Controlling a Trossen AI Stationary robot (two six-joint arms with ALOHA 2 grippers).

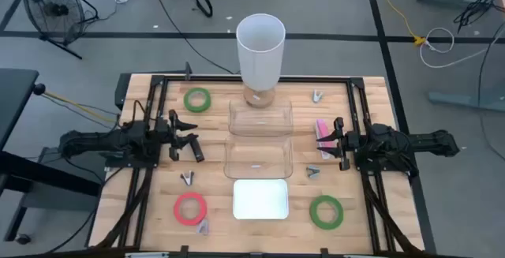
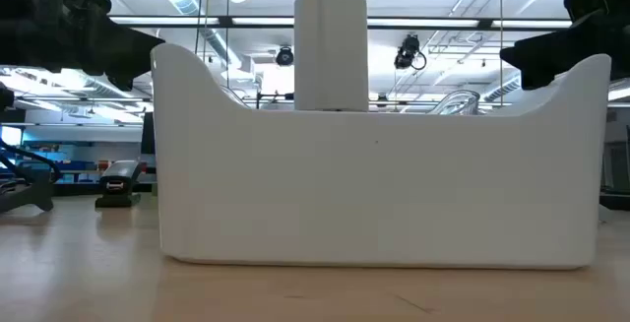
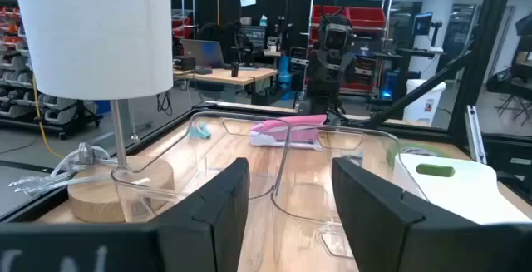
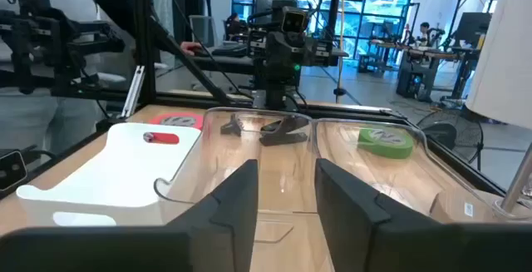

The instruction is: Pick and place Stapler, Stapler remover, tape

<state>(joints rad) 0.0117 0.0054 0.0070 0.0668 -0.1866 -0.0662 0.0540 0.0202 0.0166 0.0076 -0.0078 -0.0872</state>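
Observation:
The pink stapler (image 1: 323, 130) lies flat on the table between the far clear bin (image 1: 260, 118) and my right gripper (image 1: 337, 142), close by that gripper's far finger. It also shows in the left wrist view (image 3: 287, 131), seen through the bins. My right gripper (image 4: 287, 205) is open and empty. My left gripper (image 1: 186, 139) is open and empty left of the bins, as its wrist view (image 3: 287, 214) shows. Tape rolls lie flat: green (image 1: 198, 99), red (image 1: 190, 208), green (image 1: 326, 211). Staple removers lie at the far right (image 1: 318, 96), near left (image 1: 187, 178) and near right (image 1: 313, 173).
A white-shaded lamp (image 1: 260, 49) on a wooden base stands behind the two clear bins. The near clear bin (image 1: 258, 158) and a white tray (image 1: 260, 199) lie in the middle; the tray (image 2: 379, 174) fills the low view. Another staple remover (image 1: 203, 226) lies near the red tape.

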